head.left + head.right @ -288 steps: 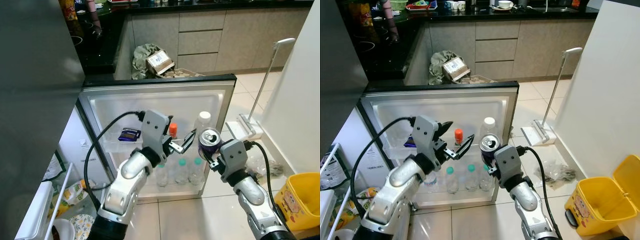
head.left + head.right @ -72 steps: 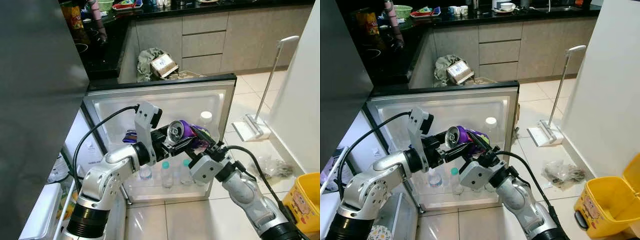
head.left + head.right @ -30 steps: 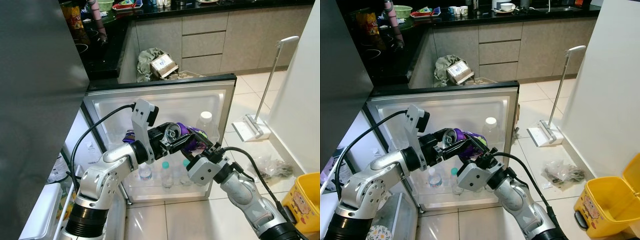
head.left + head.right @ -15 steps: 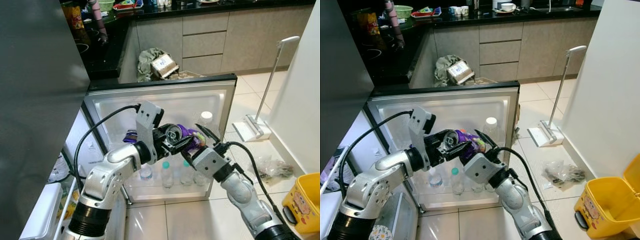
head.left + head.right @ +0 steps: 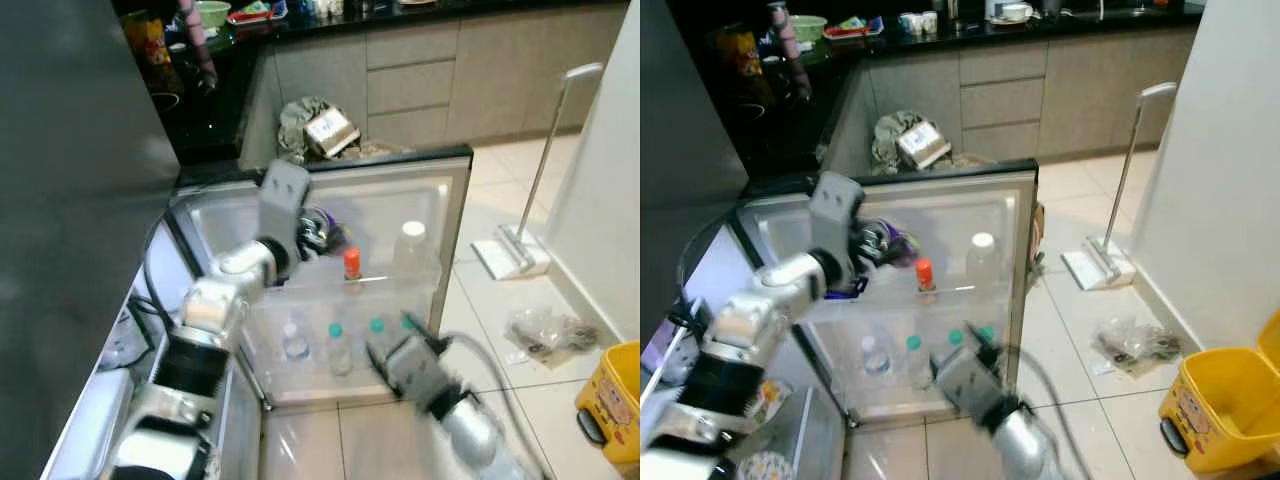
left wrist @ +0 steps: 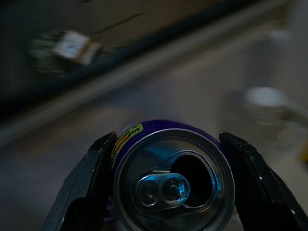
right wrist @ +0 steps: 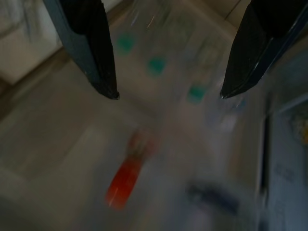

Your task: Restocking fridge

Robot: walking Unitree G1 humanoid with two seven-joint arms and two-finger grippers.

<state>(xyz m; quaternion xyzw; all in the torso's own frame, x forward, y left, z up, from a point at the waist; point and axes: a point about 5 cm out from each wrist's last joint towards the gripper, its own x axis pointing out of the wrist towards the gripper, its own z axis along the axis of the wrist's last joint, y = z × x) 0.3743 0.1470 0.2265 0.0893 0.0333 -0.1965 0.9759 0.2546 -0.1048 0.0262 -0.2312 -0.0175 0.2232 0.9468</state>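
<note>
My left gripper is clamped on the purple can, holding it just left of the red-capped bottle over the upper shelf of the open fridge door, so my left arm is the nearer one. The can's long axis runs back toward my wrist. Half a second ago both grippers met at the can; now my right gripper is spread open, empty and low by the green-capped bottles.

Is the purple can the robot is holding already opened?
Yes, opened. The left wrist view shows the purple can between the left gripper fingers, with a dark hole beside its pull tab.
</note>
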